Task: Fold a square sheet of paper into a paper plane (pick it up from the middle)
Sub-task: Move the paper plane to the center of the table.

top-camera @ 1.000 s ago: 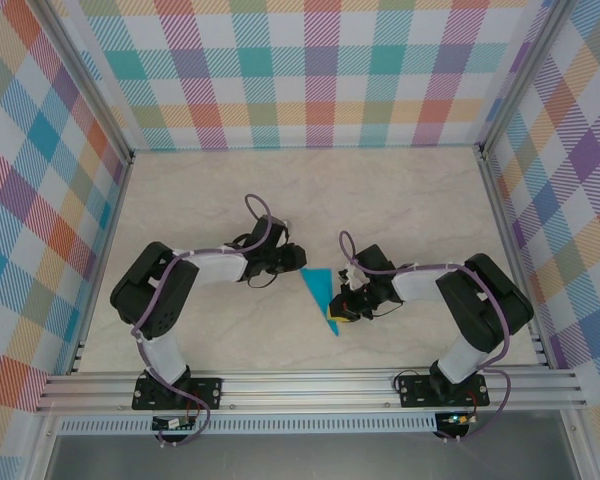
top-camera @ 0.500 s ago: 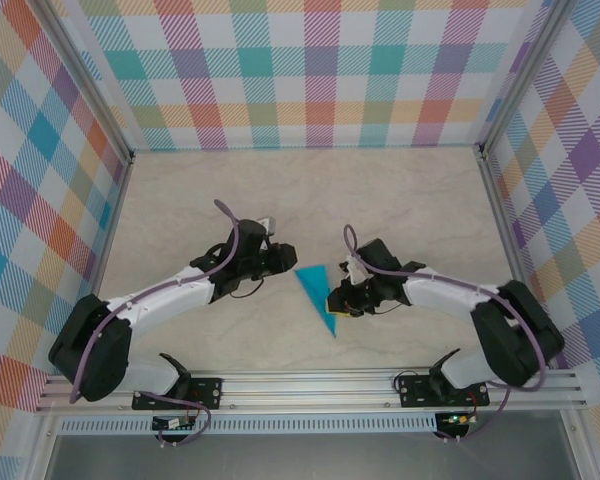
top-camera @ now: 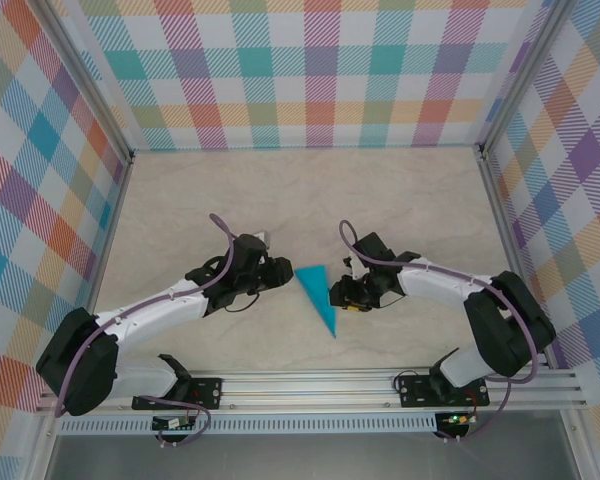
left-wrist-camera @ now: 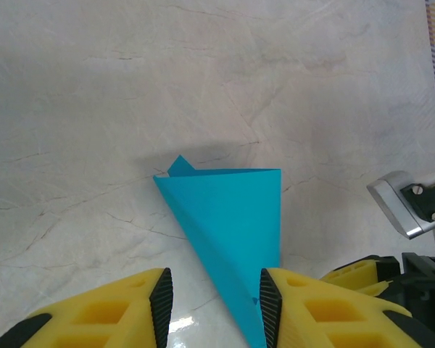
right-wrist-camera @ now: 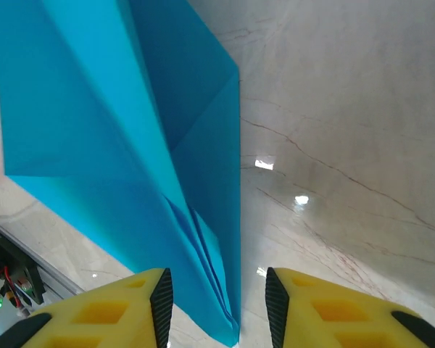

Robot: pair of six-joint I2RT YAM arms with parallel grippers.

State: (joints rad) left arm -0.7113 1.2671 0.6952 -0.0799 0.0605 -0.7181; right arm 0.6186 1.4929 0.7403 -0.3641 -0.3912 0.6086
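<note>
Plainly, the plane [top-camera: 318,293] lies flat on the table [top-camera: 400,210] between the left gripper [left-wrist-camera: 215,304] and right gripper [right-wrist-camera: 216,304], both with jaws apart and holding nothing. It looks light, thin and easily crumpled, so it is best pinched at its layered centre fold.

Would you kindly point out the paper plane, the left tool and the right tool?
paper plane [top-camera: 318,292], top external view, middle of the folded teal paper.
left tool [left-wrist-camera: 216,304], left wrist view, midway between its fingertips.
right tool [right-wrist-camera: 218,304], right wrist view, midway between its fingertips.
</note>
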